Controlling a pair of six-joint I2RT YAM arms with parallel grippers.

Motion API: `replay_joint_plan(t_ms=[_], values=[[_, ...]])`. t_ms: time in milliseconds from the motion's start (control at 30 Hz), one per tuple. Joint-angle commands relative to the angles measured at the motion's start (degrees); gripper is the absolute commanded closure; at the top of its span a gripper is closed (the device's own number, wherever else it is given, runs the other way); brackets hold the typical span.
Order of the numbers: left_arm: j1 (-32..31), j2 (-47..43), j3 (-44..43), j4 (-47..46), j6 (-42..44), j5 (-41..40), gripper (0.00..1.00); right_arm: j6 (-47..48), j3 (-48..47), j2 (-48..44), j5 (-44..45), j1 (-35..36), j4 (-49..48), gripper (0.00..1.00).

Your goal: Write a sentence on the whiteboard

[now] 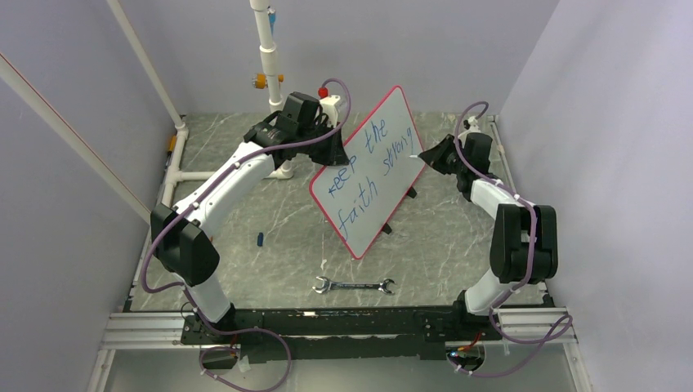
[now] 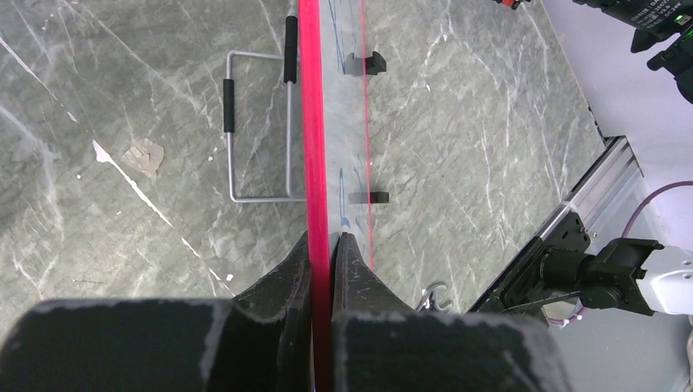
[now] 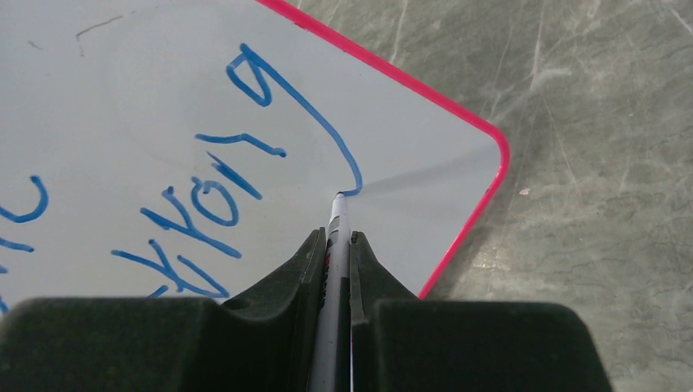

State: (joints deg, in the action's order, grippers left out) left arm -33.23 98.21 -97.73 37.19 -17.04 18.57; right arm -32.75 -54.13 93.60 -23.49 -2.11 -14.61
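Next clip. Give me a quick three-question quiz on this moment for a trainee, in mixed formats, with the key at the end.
1. True or false: the left gripper is shut on the red rim of the whiteboard.
2. Which tool lies on the table in front of the whiteboard? A. wrench B. scissors C. hammer
3. Fill in: the marker held in the right gripper has its tip at the tail of the letter ___ in the sentence.
Key: 1 true; 2 A; 3 g (the last letter of "strong").
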Motion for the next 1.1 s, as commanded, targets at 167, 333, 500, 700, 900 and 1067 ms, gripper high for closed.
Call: replay_joint_plan(t_ms=[167, 333, 500, 700, 900, 1067], values=[[-1.71, 0.74, 0.22, 4.1, 9.75, -4.17, 1.0, -1.78, -1.61, -2.31, -4.68, 1.65, -1.39, 1.0], [-1.68, 0.74, 0.18, 4.12, 9.83, -4.2, 1.0, -1.66, -2.33, -3.21, -4.73, 1.76, -0.79, 1.0], [-1.69, 0.76, 0.02, 4.31, 9.9, -4.34, 1.0, -1.27, -2.75, -4.89, -4.95, 1.73, 0.52, 1.0], [-1.74, 0.88, -0.68, 5.29, 10.03, -4.85, 1.0, -0.86, 0.3, -13.71, -2.87, 1.75, 3.64, 1.0], [-1.93, 1.37, -1.35, 5.88, 9.57, -3.77, 1.0, 1.03, 4.01, -25.81, 3.29, 1.7, 9.43, 1.0], [-2.12, 0.98, -1.5, 6.09, 9.31, -3.41, 1.0, 2.76, 4.38, -31.2, 7.04, 1.64, 13.29, 1.0]])
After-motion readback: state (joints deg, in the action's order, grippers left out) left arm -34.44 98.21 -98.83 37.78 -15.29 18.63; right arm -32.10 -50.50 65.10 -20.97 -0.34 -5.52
